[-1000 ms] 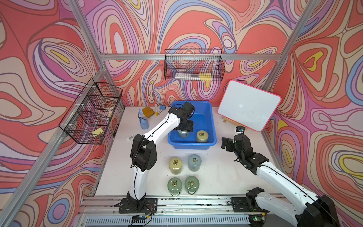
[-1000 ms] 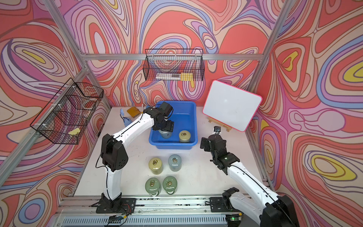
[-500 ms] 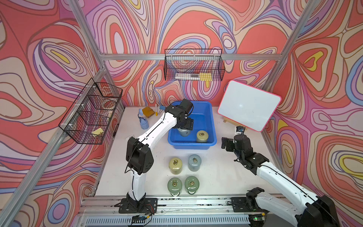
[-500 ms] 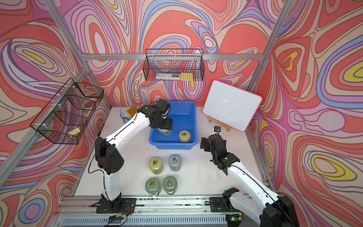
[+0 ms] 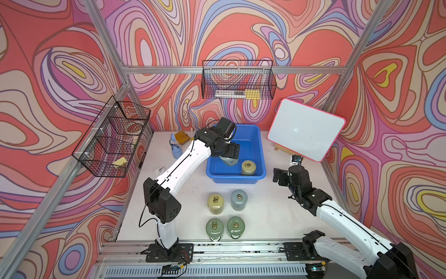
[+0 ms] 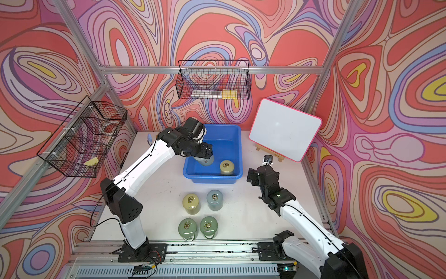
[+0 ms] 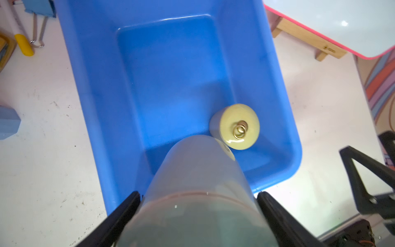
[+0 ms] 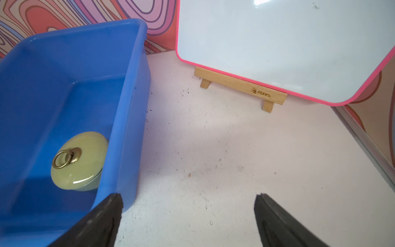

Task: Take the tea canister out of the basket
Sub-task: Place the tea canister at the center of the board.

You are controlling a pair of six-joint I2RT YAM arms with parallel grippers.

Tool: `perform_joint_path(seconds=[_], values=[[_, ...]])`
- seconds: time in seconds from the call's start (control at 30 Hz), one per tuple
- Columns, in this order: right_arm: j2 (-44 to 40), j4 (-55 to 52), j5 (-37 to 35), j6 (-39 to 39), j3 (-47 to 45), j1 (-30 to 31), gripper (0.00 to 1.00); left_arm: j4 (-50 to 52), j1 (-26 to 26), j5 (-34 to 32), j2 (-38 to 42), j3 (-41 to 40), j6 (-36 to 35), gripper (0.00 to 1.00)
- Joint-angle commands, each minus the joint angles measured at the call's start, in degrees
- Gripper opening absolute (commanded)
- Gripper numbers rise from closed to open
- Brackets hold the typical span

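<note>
The blue basket (image 5: 262, 145) (image 6: 239, 145) stands at the back of the table. My left gripper (image 5: 229, 154) (image 7: 198, 198) is shut on a grey-blue tea canister (image 5: 230, 161) (image 6: 206, 161) (image 7: 198, 181). The canister hangs tilted over the basket's near left part, still within the walls. A yellow-green tea canister (image 5: 248, 166) (image 7: 237, 126) (image 8: 81, 160) with a brass ring stands upright in the basket's near right corner. My right gripper (image 5: 277, 175) (image 8: 188, 201) is open and holds nothing, low over the table just right of the basket (image 8: 128, 107).
Several lidded canisters (image 5: 226, 212) stand in a square on the table in front of the basket. A pink-framed whiteboard (image 5: 306, 129) leans on a wooden stand at the back right. Wire baskets (image 5: 113, 137) (image 5: 237, 81) hang on the walls. Small items (image 5: 176, 145) lie left of the basket.
My left arm's elbow has swung outward to the left, and the gripper has drawn the grey-blue canister well up. The right arm has not moved.
</note>
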State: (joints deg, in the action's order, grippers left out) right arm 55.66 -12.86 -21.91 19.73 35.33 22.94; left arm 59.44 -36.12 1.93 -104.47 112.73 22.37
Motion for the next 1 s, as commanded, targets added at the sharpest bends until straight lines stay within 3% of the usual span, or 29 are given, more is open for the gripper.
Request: perform_joint_path(seconds=[0.0, 0.7, 0.97], values=[[-1.81, -0.41, -2.83, 0.92, -1.14, -0.23, 0.98, -1.34, -2.53, 2.44, 3.54, 2.19, -2.22, 0.12], [-4.61, -2.6, -11.57, 2.69, -1.24, -0.34, 0.98, -3.81, -20.54, -0.04, 5.77, -2.64, -4.77, 0.1], [-2.1, -1.93, -6.17, 2.66, 0.23, -4.1, 0.98, -4.28, -26.96, -1.25, 5.59, -7.73, -5.1, 0.1]])
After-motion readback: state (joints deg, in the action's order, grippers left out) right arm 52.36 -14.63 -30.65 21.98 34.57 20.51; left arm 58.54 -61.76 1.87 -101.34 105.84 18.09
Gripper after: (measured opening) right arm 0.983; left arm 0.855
